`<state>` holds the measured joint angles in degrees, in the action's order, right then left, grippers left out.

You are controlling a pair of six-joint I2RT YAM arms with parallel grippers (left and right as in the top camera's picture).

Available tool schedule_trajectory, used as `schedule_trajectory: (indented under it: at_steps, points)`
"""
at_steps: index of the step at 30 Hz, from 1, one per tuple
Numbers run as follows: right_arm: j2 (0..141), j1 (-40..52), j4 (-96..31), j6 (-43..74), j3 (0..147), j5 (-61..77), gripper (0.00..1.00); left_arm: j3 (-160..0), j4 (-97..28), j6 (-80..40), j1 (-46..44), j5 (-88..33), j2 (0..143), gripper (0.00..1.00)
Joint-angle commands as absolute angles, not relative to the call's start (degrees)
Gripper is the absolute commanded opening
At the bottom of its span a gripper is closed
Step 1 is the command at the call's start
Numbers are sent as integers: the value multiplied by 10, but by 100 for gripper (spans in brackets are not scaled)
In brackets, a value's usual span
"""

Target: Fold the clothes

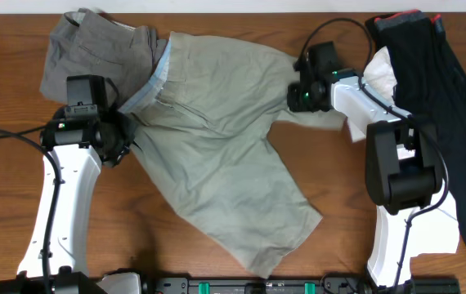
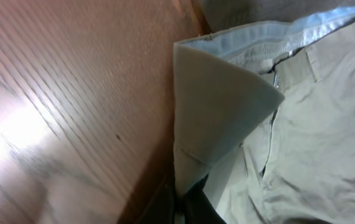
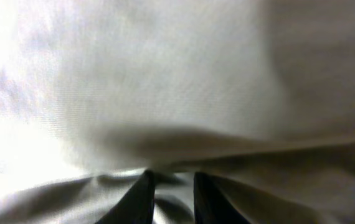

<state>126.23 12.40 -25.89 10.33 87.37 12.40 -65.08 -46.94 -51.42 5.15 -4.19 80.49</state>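
Observation:
The light khaki-olive shorts [image 1: 217, 147] lie spread across the middle of the table, with the pale blue waistband lining [image 1: 158, 77] at the left and one leg reaching toward the front [image 1: 274, 229]. My left gripper [image 1: 127, 131] is at the waistband's corner. In the left wrist view it [image 2: 180, 202] is shut on a pale folded flap of the shorts [image 2: 215, 106]. My right gripper [image 1: 300, 96] is at the far leg's hem. In the right wrist view its fingers [image 3: 171, 186] are part open at the shorts' cloth [image 3: 184, 93], which fills the frame.
Darker grey-brown shorts [image 1: 86, 49] lie at the back left, partly under the khaki waistband. A black garment [image 1: 445, 98] and a white T-shirt [image 1: 380, 73] lie along the right side, under and beside the right arm. Bare wood table [image 1: 12, 163] shows at the left and front.

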Motion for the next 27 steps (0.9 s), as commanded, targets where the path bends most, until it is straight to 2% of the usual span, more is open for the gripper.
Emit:
schedule_trajectory:
  at_steps: [1,7,12,16,20,24,27]
  points:
    - [1325,113,-212,108,854,95,24,-656,-466,-593,46,-45,798,6]
    - [1342,113,-100,137,867,107,25,-656,-413,-634,20,-45,802,6]
    - [1342,103,-125,126,921,107,26,-656,-372,-634,-12,-43,818,6]
    - [1342,89,-205,100,994,110,25,-656,-367,-633,-33,-21,831,6]
    - [1341,83,-366,71,1085,110,23,-656,-367,-633,-37,-4,835,6]
    - [1341,82,-500,65,1128,109,31,-656,-365,-633,-37,-3,835,6]
    - [1342,82,-527,61,1124,103,33,-656,-363,-633,-37,6,835,6]
